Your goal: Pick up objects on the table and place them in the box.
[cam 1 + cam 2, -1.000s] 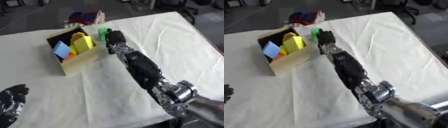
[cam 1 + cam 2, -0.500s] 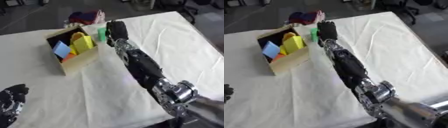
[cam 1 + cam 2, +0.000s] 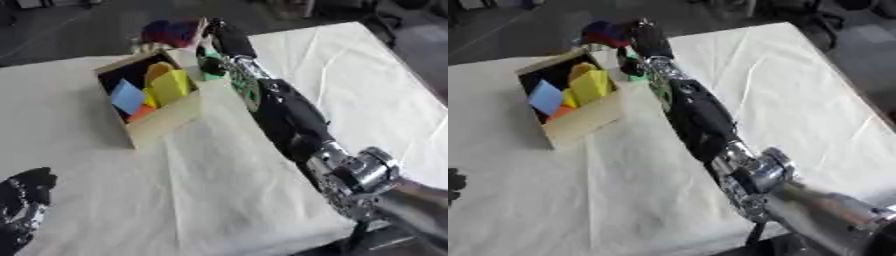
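Green object point(image 3: 208, 62) lies just left of the right hand point(image 3: 229, 41), whose fingers look straight, beside the box point(image 3: 166, 122).

Cream cloth point(image 3: 262, 200) covers the table, matt and creased into soft folds. The box point(image 3: 166, 120) at eleven o'clock looks like pale, unvarnished wood, matt outside, dark within. Blocks inside point(image 3: 171, 86) read as smooth matt plastic or foam. The right arm's casing point(image 3: 697, 117) is glossy black, its joint point(image 3: 754, 172) shiny bare metal.
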Motion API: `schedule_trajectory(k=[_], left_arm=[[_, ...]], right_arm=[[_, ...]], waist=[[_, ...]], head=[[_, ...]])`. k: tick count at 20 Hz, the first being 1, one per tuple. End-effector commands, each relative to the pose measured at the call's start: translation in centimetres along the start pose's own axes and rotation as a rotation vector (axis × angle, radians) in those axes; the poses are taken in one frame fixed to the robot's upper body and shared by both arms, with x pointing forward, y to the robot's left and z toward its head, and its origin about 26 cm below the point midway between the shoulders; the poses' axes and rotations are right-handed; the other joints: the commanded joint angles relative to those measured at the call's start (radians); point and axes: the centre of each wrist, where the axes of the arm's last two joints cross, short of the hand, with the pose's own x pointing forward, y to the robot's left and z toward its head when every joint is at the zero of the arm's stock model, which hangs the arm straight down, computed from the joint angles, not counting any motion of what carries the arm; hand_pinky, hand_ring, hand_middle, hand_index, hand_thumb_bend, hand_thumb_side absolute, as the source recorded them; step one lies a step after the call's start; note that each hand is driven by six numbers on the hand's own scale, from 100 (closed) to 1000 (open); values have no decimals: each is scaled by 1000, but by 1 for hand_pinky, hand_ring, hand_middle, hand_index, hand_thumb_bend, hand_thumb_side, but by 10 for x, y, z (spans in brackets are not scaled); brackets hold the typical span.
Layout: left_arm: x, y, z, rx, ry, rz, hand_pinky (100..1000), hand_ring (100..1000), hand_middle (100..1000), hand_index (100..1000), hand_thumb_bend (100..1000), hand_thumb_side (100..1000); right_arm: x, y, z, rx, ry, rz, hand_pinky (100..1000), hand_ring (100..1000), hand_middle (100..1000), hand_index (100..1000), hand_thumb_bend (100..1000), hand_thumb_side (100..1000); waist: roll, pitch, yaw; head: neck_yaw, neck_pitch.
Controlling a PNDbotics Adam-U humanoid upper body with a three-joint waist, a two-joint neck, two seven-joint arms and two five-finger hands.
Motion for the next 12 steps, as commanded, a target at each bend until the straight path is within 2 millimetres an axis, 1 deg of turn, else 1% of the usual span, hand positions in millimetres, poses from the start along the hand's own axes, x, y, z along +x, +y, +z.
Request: schedule_trajectory(k=[1,3,5,6,7,9,10,11,12], left_arm=[[10,5,-4,-5,-38,-23,836,804,728,844,100,491],[12,6,-5,-6,-45,-30,836,803,728,844,100,491],[14,7,-7,-9,-53,-36,836,803,728,844,100,491],[15,8,-8,-12,-57,-38,836,803,728,844,100,491],[16,8,-8,-15,-59,-39,836,803,728,844,100,492],[16,8,-9,-17,-60,-40,836,803,728,844,100,493],[16,8,-9,-17,-60,-41,837,803,728,844,100,493],[16,8,-9,-17,-60,-41,837,803,728,844,100,493],[17,8,-9,-17,-60,-41,837,803,728,844,100,494]], right_arm=[[-11,-26,-9,-27,34,50,907,907,945,984,100,574],[-15,-32,-11,-46,60,72,922,920,953,987,100,591],[-19,-34,-12,-48,87,84,939,934,959,989,100,632],[-21,-32,-12,-39,103,93,950,944,965,991,100,610],[-22,-31,-11,-28,118,105,957,952,969,991,100,652],[-26,-25,-10,12,148,134,968,964,974,992,100,670],[-28,-21,-8,43,162,146,978,979,975,993,100,710],[-30,-17,-7,79,173,156,982,985,976,993,100,726],[-32,-13,-6,116,183,163,981,987,976,990,100,727]], waist=[[16,10,14],[15,21,26],[14,30,33],[13,34,35],[13,36,37],[14,39,37],[13,40,37],[13,41,36],[12,40,36]], head=[[-14,-3],[-17,-3],[-19,-3],[-20,-3],[-21,-3],[-21,-3],[-21,-3],[-21,-3],[-21,-3]])
